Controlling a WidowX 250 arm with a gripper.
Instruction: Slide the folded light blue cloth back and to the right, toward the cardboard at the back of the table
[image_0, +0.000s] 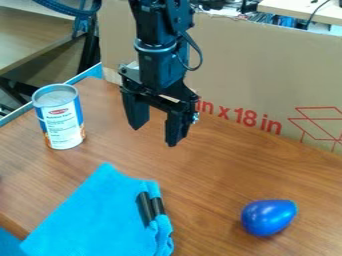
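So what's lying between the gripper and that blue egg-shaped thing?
In the camera view, just wooden tabletop shows between the gripper and the blue egg-shaped thing.

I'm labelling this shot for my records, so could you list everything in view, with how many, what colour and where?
Can: one, white and blue label, upright at the table's left
Cloth: one, bright blue, folded, lower left
Stick-like pieces: two, black, side by side at the cloth's right side
Egg-shaped object: one, shiny blue, lower right
Table: one, brown wood grain, under these things
Cardboard: one sheet, tan with red print, behind the table
Background clutter: uncounted, mixed colours, top right
Arm: one, black, top centre
Hand: one, black, open and empty, above the table
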